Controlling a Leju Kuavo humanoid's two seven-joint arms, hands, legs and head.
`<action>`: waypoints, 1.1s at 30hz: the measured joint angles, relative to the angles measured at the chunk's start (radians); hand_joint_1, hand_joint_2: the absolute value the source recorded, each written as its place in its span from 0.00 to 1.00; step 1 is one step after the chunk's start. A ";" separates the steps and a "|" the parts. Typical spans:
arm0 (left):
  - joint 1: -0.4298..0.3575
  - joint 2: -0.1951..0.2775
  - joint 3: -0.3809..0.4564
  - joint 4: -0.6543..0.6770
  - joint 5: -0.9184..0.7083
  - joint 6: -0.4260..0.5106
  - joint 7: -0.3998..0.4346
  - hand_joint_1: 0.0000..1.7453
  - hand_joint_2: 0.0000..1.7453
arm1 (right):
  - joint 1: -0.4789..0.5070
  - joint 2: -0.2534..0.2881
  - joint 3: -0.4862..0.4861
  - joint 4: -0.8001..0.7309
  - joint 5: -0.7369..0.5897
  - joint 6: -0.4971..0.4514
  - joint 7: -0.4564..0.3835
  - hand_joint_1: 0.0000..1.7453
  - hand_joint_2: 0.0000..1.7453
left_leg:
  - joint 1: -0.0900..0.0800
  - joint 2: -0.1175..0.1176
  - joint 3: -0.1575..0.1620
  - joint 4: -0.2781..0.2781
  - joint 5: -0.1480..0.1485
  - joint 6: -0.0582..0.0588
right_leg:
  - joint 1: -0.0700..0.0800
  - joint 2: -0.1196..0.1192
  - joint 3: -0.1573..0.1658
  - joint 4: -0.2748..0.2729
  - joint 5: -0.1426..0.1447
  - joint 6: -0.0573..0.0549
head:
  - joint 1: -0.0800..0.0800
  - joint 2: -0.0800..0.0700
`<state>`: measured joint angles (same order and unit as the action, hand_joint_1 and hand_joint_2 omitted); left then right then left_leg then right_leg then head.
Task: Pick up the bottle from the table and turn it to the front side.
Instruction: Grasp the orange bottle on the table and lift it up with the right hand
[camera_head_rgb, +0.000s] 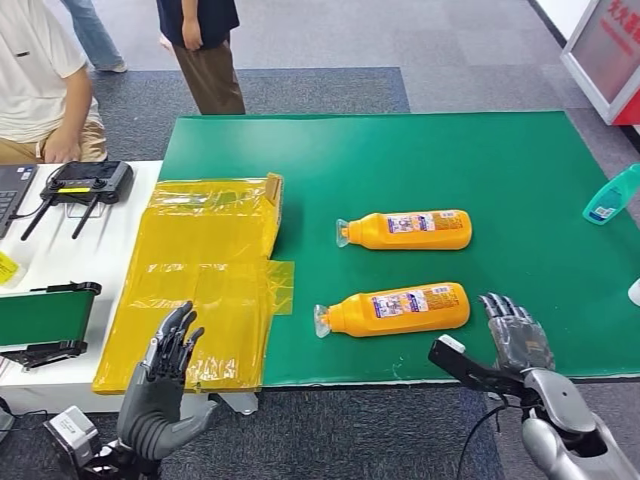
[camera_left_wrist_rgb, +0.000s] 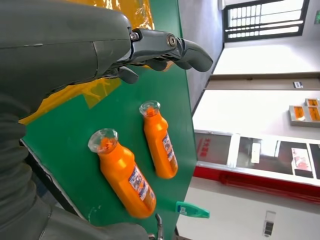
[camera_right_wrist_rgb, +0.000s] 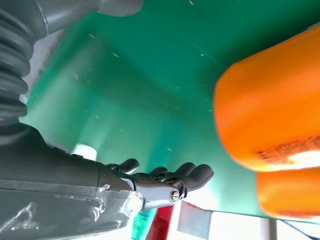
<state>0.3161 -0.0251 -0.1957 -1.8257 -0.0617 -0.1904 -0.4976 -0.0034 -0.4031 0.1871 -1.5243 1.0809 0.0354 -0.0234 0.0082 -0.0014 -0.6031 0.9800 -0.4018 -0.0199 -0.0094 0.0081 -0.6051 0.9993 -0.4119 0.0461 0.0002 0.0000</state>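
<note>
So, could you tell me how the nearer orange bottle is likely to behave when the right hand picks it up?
Lying on its side with a rounded body, the nearer orange bottle may roll if nudged on the green mat. Its smooth plastic looks slippery. The right hand, open beside its base, probably needs a firm wrap.

Yellow plastic bag (camera_head_rgb: 202, 285) on green mat (camera_head_rgb: 453, 160); teal bottle (camera_head_rgb: 611, 195) at its edge.

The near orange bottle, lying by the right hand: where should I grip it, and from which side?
Grip the near orange bottle around its labelled mid-body, coming from above with the right hand, which is open just off its base end. It lies flat, cap towards the yellow bag; the body is widest there and the neck tapers.
</note>
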 joint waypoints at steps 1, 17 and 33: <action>-0.003 0.000 0.000 0.004 0.001 -0.002 0.002 0.00 1.00 | -0.021 -0.005 0.019 0.021 0.010 0.004 0.003 0.00 1.00 | 0.000 0.000 0.000 0.000 0.000 0.000 | 0.000 0.000 0.000 0.000 0.000 0.000 | 0.000 0.000; -0.042 -0.005 -0.012 0.065 0.019 -0.018 0.012 0.00 1.00 | -0.298 -0.024 0.229 0.273 0.041 0.031 0.016 0.00 1.00 | 0.000 0.000 0.000 0.000 0.001 0.000 | 0.000 0.000 0.000 0.000 0.001 0.000 | 0.000 0.000; -0.051 -0.012 -0.023 0.094 0.020 -0.016 0.026 0.00 1.00 | -0.414 -0.009 0.380 0.347 0.078 0.075 0.026 0.00 1.00 | 0.000 0.000 -0.001 0.000 0.001 0.000 | 0.000 0.000 0.000 0.000 0.001 -0.001 | 0.000 0.000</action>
<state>0.2649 -0.0369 -0.2188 -1.7318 -0.0421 -0.2063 -0.4718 -0.4172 -0.4121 0.5674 -1.1775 1.1586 0.1104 0.0029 0.0082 -0.0015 -0.6036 0.9800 -0.4005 -0.0204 -0.0092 0.0080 -0.6055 0.9995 -0.4107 0.0456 0.0002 0.0000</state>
